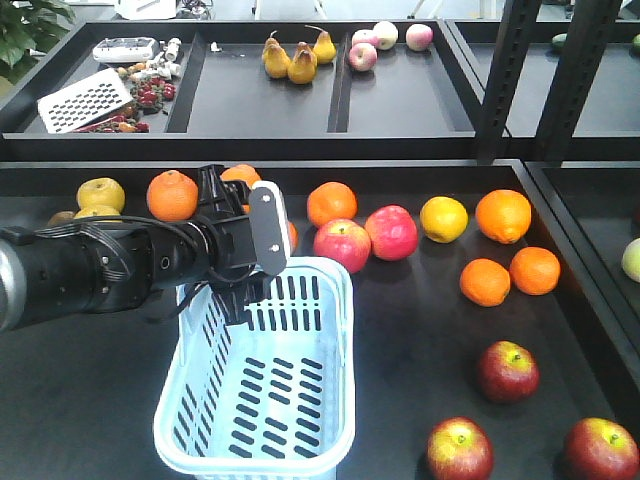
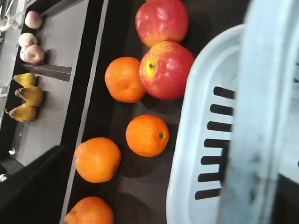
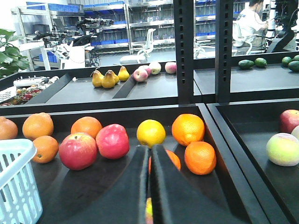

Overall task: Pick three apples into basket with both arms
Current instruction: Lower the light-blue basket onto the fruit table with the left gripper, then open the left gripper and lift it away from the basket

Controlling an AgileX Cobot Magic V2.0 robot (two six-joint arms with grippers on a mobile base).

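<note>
Three dark maroon apples lie at the front right of the tray: one (image 1: 507,371), one (image 1: 460,450) and one (image 1: 601,450). The pale blue basket (image 1: 300,420) stands left of them. My left gripper (image 1: 237,300) reaches in from the left at the basket's far left rim. In the left wrist view the basket's handle (image 2: 261,116) runs as a blurred pale band right in front of the camera, and the gripper appears shut on it. My right gripper (image 3: 149,148) is shut with only a thin slit; a yellow-red sliver shows through it. It is out of the front view.
Two brighter pink-red apples (image 1: 342,245) (image 1: 391,232), several oranges (image 1: 503,215) and a yellow fruit (image 1: 443,218) lie behind the basket. Black dividers bound the tray; a black upright post (image 1: 510,70) stands at the back right. Pears (image 1: 290,60) lie on the far shelf.
</note>
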